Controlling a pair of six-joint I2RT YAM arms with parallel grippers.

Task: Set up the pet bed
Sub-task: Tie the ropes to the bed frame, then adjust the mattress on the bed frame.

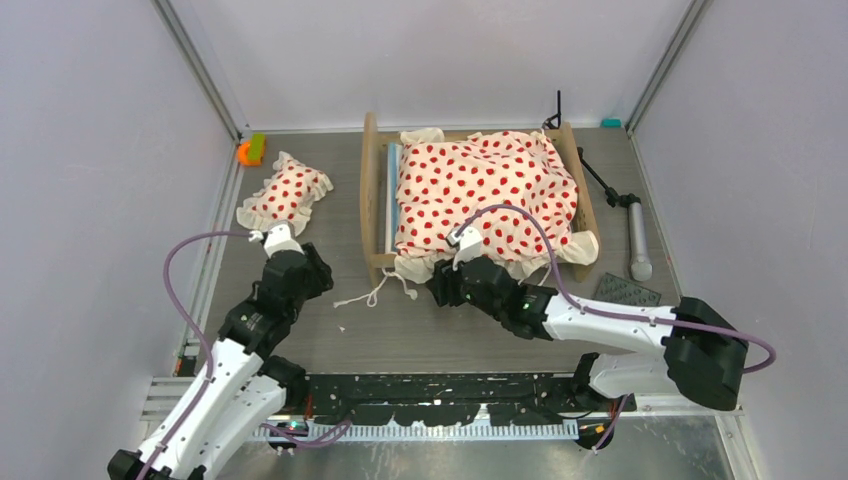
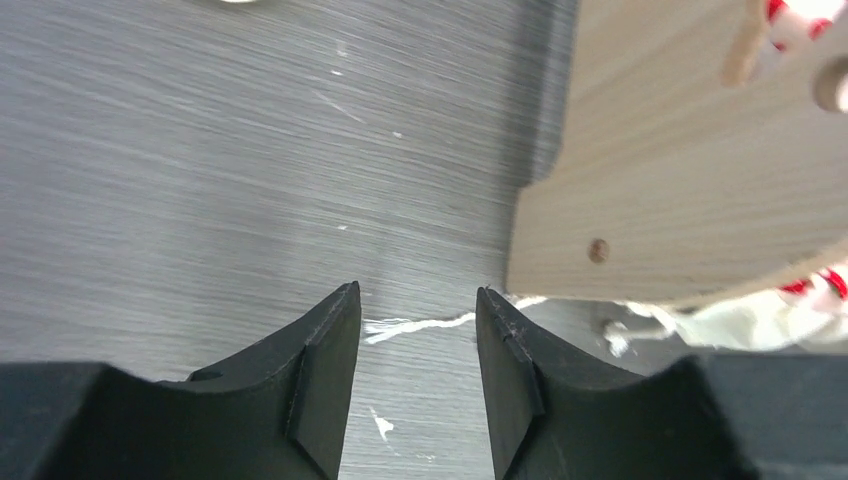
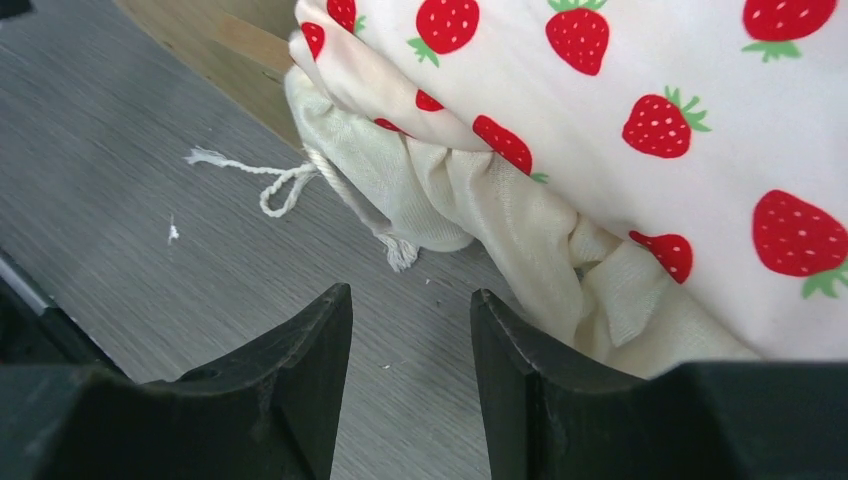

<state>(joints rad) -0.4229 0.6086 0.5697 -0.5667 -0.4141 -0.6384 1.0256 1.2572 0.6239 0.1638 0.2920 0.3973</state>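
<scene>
Black rail (image 1: 430, 400) carrying both arm bases runs along the near edge of the table (image 1: 400, 340). From the left base the arm reaches toward 1 o'clock. The left gripper (image 2: 415, 300) hangs over bare tabletop, its jaws parted and nothing between them. A strand of white string (image 2: 420, 325) lies on the surface just past its fingertips, and the bed's wooden end board (image 2: 680, 170) stands at its 2 o'clock.

At 12 o'clock from that gripper a small pillow (image 1: 285, 195), cream-ruffled with red spots, lies on the table apart from the bed. An orange and green object (image 1: 250, 150) sits in the far left corner.

The pet bed (image 1: 372, 215) stands at the table's 12 o'clock. Its striped mattress (image 1: 393, 190) shows as a strip beside the left end board. The red-spotted bedding (image 1: 490, 180) is heaped over the rest, with its ruffle (image 3: 500, 210) spilling over the near side; up close the spots are strawberries.

The right gripper (image 3: 410, 300) hovers at the bed's 7 o'clock corner, released and empty, just beside the ruffle.

A black tripod stand (image 1: 620, 205) lies at the bed's 3 o'clock, and a dark studded mat (image 1: 628, 291) at its 4 o'clock.
</scene>
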